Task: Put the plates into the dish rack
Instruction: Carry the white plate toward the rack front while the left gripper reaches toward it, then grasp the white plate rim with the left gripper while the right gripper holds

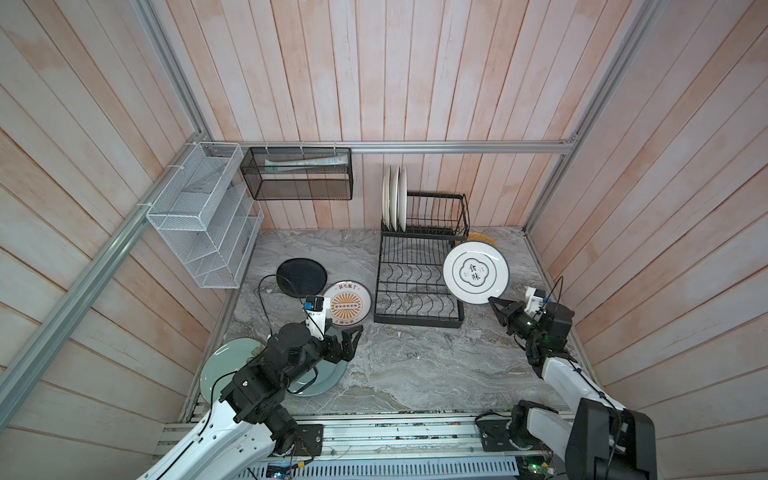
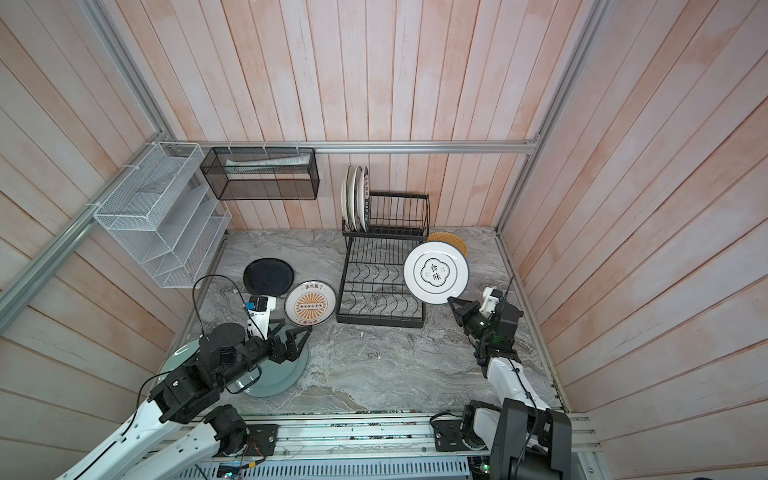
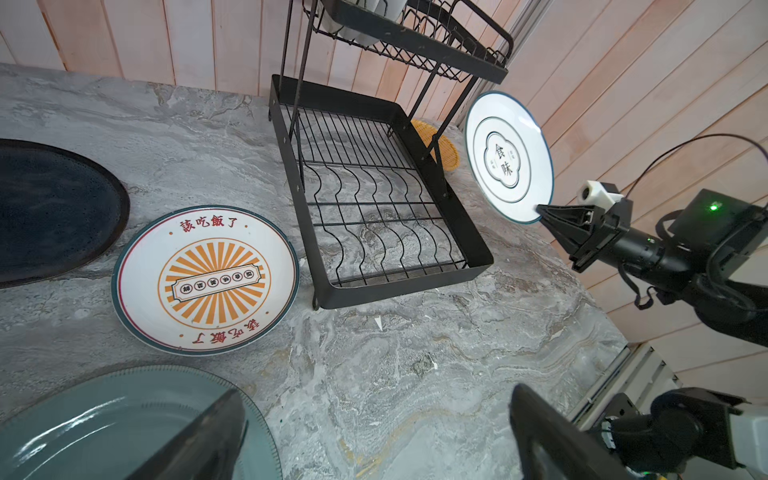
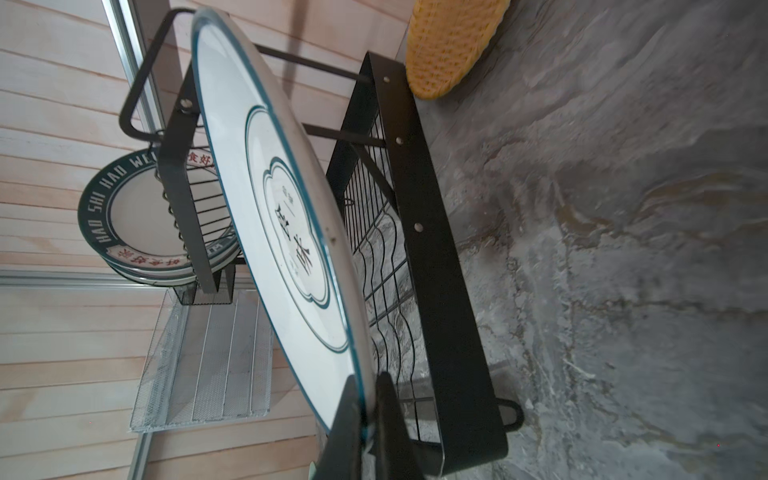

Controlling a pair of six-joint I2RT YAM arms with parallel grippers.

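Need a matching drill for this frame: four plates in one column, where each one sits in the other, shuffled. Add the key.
Plates
1. black plate
2. sunburst plate
3. white plate with dark emblem
4. woven yellow plate

Places
A. off the counter, held by its edge in the jaws of the right gripper
B. partly hidden at the back right corner of the rack
C. flat on the counter, near the white mesh shelf
D. flat on the counter, by the rack's front left corner

Pairs: 1-C, 2-D, 3-A, 4-B
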